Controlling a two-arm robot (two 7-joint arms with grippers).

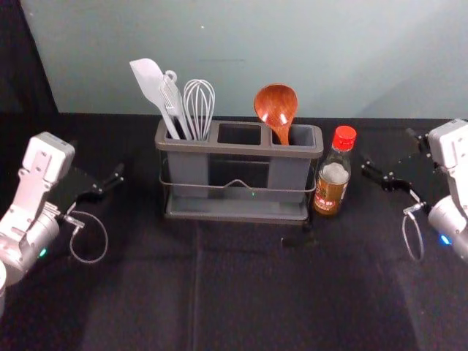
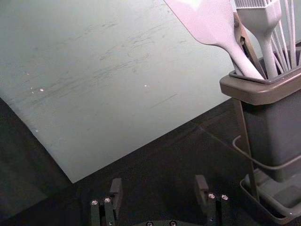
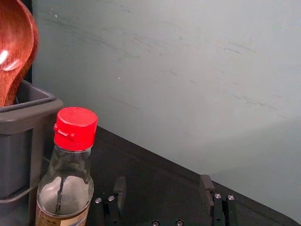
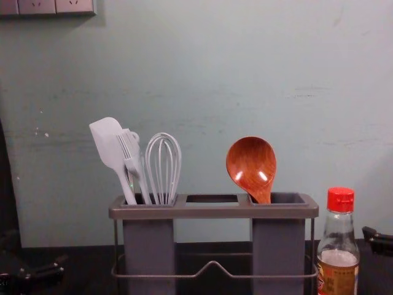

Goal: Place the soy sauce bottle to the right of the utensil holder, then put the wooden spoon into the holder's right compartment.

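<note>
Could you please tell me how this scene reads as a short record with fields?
holder: upright on the table
left compartment: spatula, brush, whisk
right compartment: wooden spoon, bowl up
bottle: upright, right of the holder
left claw: open, left of the holder
right claw: open, right of the bottle

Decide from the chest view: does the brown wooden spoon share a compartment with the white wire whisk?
No, in the grey utensil holder the spoon stands in the right compartment and the whisk in the left.
</note>
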